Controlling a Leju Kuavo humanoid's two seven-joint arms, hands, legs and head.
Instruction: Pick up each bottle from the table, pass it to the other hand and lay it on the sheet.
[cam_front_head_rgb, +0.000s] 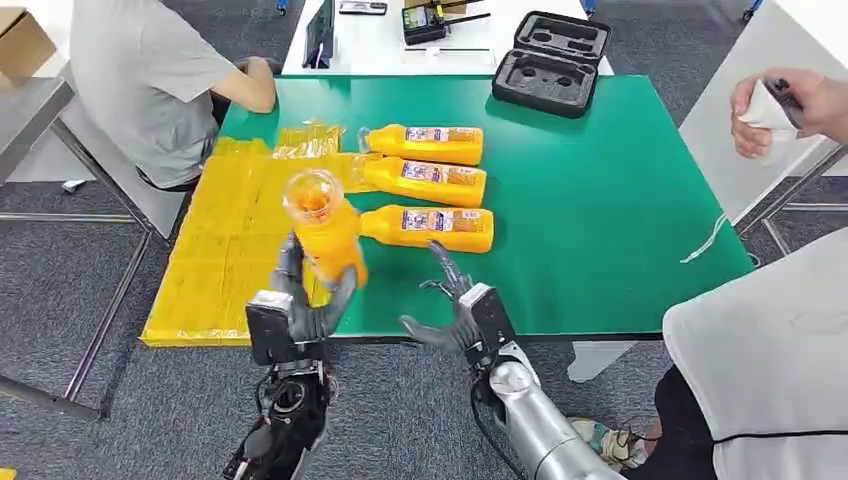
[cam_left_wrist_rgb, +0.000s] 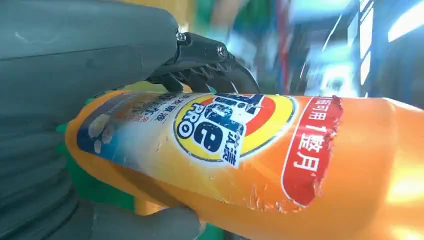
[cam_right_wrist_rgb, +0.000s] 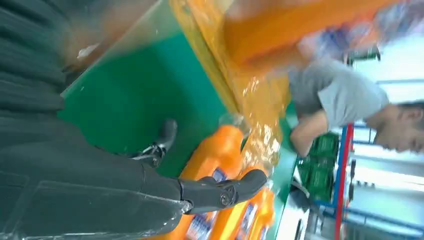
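1. At about nine o'clock on the green-topped table lies the crinkled yellow plastic sheet, spread flat from the table's left edge towards its middle. It is the place where the bottles are to be laid, and most of it is bare. A person in a grey shirt sits beyond its far corner, at about eleven o'clock.

2. The robot's left hand is raised over the sheet's near right part, at about seven o'clock. Its fingers are wrapped round the lower body of an orange plastic detergent bottle with a printed label, held nearly upright with the cap end towards the head camera. The left wrist view shows thumb and dark fingers on opposite sides of the label, so the grip looks firm. I judge the hand-over done and the laying-down the step in hand; the bottle must be tipped onto its side for that.

3. Three more orange labelled bottles lie on their sides in a row near the table's centre, caps pointing towards the sheet. The two farther ones touch or overlap its right edge; the nearest seems to lie on the green top. Whether they count as placed I cannot tell.

4. The robot's right hand hovers at about five o'clock, fingers spread and holding nothing, just this side of the nearest lying bottle.

5. A black foam-lined case lies open at about one o'clock, and another person's hand holds a white thing at three o'clock.
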